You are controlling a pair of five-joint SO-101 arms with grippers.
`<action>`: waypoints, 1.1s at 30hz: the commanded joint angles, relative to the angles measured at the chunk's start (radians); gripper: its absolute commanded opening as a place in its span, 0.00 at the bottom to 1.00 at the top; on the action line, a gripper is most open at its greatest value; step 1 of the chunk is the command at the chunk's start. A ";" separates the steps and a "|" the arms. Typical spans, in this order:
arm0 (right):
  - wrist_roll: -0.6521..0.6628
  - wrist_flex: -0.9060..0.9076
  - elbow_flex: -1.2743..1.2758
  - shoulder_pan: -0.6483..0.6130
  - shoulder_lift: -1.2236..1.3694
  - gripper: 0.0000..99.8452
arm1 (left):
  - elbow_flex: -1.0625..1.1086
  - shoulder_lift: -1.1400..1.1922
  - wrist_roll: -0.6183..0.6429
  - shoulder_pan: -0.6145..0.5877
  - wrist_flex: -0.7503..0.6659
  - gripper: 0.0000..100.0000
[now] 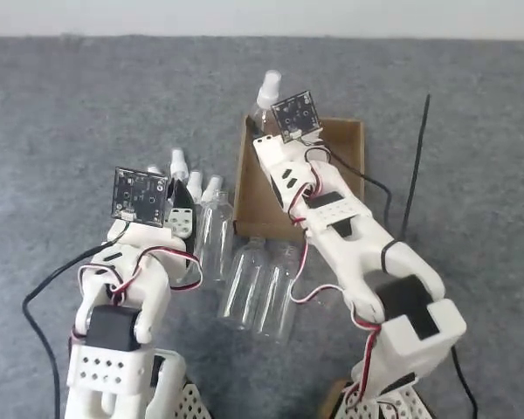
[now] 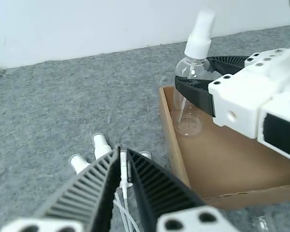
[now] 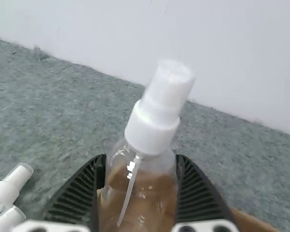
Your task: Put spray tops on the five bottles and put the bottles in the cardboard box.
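Observation:
My right gripper (image 3: 140,169) is shut on a clear bottle (image 3: 145,193) that carries a white spray top (image 3: 159,106). In the high view this bottle (image 1: 264,109) stands upright at the far left corner of the cardboard box (image 1: 341,148); the left wrist view shows the bottle (image 2: 188,92) low over the box floor (image 2: 222,159). My left gripper (image 2: 123,152) is above loose spray tops (image 2: 100,144) on the carpet, shut and empty. Three uncapped clear bottles (image 1: 244,279) lie on the carpet between the arms.
Grey carpet covers the table. A black cable (image 1: 415,166) runs along the right of the box. A white wall stands behind the box. More loose spray tops (image 1: 195,183) lie left of the box, close to one lying bottle (image 1: 214,229).

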 commanded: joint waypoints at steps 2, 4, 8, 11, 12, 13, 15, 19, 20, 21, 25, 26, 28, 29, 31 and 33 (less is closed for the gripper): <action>0.017 -0.028 -0.094 0.010 0.019 0.01 | -0.016 0.000 0.009 -0.005 -0.026 0.01; 0.017 -0.028 -0.107 0.010 0.041 0.01 | -0.016 0.000 0.009 -0.005 -0.026 0.01; 0.017 -0.028 -0.123 0.007 0.073 0.01 | -0.016 0.000 0.009 -0.005 -0.026 0.01; 0.017 -0.028 -0.126 0.007 0.082 0.01 | -0.016 0.000 0.009 -0.005 -0.026 0.01; 0.017 -0.028 -0.126 0.007 0.082 0.01 | -0.016 0.000 0.009 -0.005 -0.026 0.01; 0.017 -0.028 -0.126 0.007 0.082 0.01 | -0.016 0.000 0.009 -0.005 -0.026 0.01; 0.017 -0.028 -0.126 0.007 0.082 0.01 | -0.016 0.000 0.009 -0.005 -0.026 0.01; 0.017 -0.028 -0.126 0.007 0.087 0.01 | -0.016 0.000 0.009 -0.005 -0.026 0.01; 0.017 -0.028 -0.126 0.007 0.087 0.01 | -0.016 0.000 0.009 -0.005 -0.025 0.01; 0.017 -0.028 -0.126 0.007 0.088 0.01 | -0.016 0.000 0.009 -0.005 -0.025 0.01; 0.017 -0.028 -0.126 0.007 0.088 0.01 | -0.016 0.000 0.009 -0.005 -0.025 0.01; 0.017 -0.028 -0.126 0.007 0.088 0.01 | -0.016 0.000 0.009 -0.005 -0.025 0.01; 0.017 -0.028 -0.126 0.007 0.087 0.01 | -0.016 0.000 0.009 -0.005 -0.025 0.01; 0.017 -0.028 -0.126 0.007 0.087 0.01 | -0.016 0.000 0.009 -0.005 -0.025 0.01; 0.017 -0.028 -0.126 0.005 0.085 0.01 | -0.016 0.000 0.009 -0.005 -0.025 0.01; 0.017 -0.028 -0.124 0.005 0.085 0.01 | -0.016 0.000 0.009 -0.005 -0.025 0.01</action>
